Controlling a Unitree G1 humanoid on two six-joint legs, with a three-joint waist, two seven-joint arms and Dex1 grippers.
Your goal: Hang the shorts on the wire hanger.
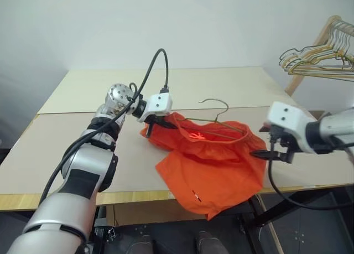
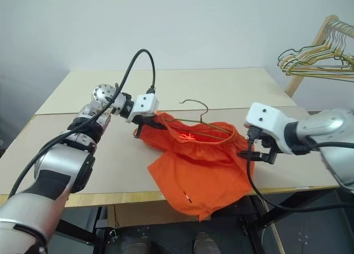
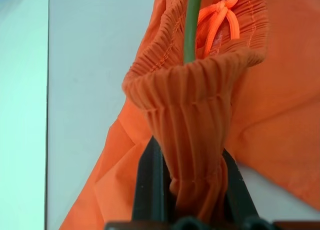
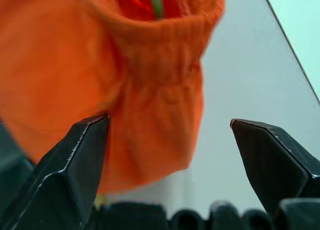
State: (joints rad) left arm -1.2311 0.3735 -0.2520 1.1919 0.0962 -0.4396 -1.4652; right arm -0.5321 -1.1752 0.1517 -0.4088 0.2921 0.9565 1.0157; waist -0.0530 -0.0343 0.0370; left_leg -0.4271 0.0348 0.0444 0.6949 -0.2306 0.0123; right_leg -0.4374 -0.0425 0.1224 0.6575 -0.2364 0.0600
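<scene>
The bright orange shorts (image 1: 213, 165) lie on the table, their lower part hanging over the front edge. The thin wire hanger (image 1: 218, 103) is threaded through the waistband, with its hook standing up above the cloth. My left gripper (image 1: 160, 123) is shut on the left end of the gathered waistband; the left wrist view shows the bunched waistband (image 3: 192, 120) pinched between the fingers (image 3: 150, 185), with the green wire (image 3: 192, 24) beyond. My right gripper (image 1: 272, 153) is open at the right end of the waistband. Between its fingers (image 4: 75, 160) there is the right end of the shorts, and the rest lies close ahead.
The pale wooden table (image 1: 110, 99) runs far back and to the left. A wooden rack (image 1: 315, 49) with a cluster of gold and dark wire hangers (image 1: 318, 57) stands at the back right. A black cable (image 1: 149, 71) arcs above my left wrist.
</scene>
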